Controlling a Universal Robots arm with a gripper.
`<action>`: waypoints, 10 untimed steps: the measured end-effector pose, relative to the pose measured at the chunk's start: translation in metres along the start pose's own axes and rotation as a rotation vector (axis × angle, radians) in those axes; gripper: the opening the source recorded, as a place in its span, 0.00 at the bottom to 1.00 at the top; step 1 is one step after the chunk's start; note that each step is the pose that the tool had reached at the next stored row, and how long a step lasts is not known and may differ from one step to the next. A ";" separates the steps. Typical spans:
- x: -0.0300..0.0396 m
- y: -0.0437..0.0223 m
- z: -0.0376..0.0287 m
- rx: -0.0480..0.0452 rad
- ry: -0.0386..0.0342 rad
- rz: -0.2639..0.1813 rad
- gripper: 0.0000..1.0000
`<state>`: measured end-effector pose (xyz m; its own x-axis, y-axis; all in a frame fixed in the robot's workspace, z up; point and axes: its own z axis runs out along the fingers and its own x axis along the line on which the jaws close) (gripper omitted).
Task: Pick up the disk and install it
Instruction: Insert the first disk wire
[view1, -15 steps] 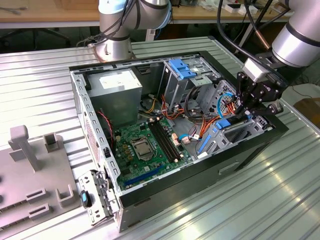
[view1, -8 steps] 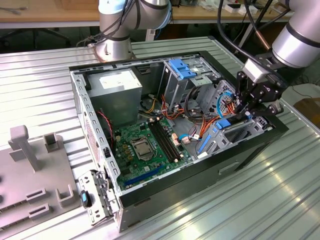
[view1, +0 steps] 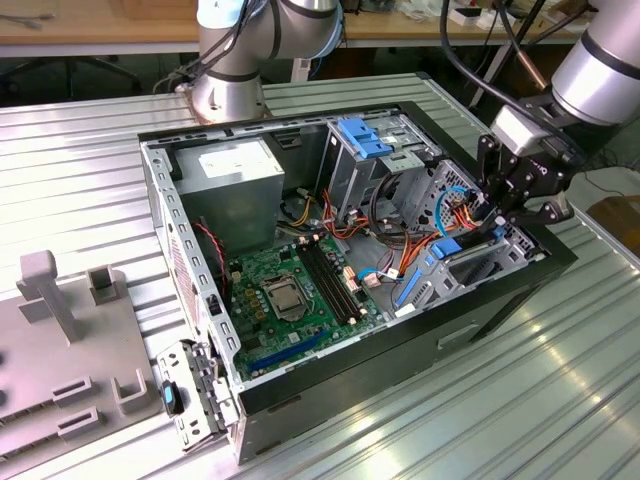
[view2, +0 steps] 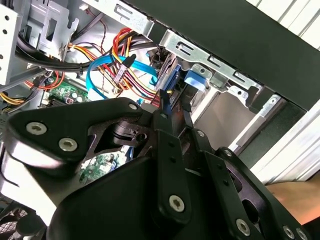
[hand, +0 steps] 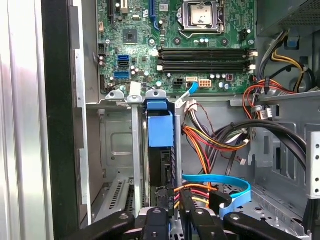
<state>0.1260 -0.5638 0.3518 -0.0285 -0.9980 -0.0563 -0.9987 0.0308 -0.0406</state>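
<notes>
The disk (hand: 161, 150) stands on edge in the drive cage (view1: 480, 262) at the exterior view's right end of the open computer case (view1: 400, 340). Its blue rail (view2: 172, 87) faces up. In the first wrist view the disk sits between two metal uprights of the cage, with the motherboard (hand: 200, 50) beyond it. My gripper (view1: 503, 218) hangs straight over the cage with its black fingers (view2: 167, 145) reaching down. They close in on the narrow end of the disk (view2: 169, 70) from both sides. The fingertips themselves are visible in both wrist views.
Bundled red, yellow and orange wires (hand: 210, 142) and a blue flat cable (hand: 220, 182) crowd the space beside the cage. A grey power-supply box (view1: 238, 180) fills the case's far corner. A grey fixture (view1: 70, 350) lies on the ribbed metal table at the exterior view's left.
</notes>
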 end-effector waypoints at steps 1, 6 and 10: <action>0.0000 0.0000 -0.0005 0.0001 -0.0003 0.000 0.24; -0.0001 0.0000 -0.0007 0.0001 0.0000 0.000 0.11; -0.0001 0.0000 -0.0007 0.0001 -0.0001 0.000 0.11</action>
<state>0.1260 -0.5638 0.3526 -0.0285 -0.9980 -0.0564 -0.9987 0.0308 -0.0407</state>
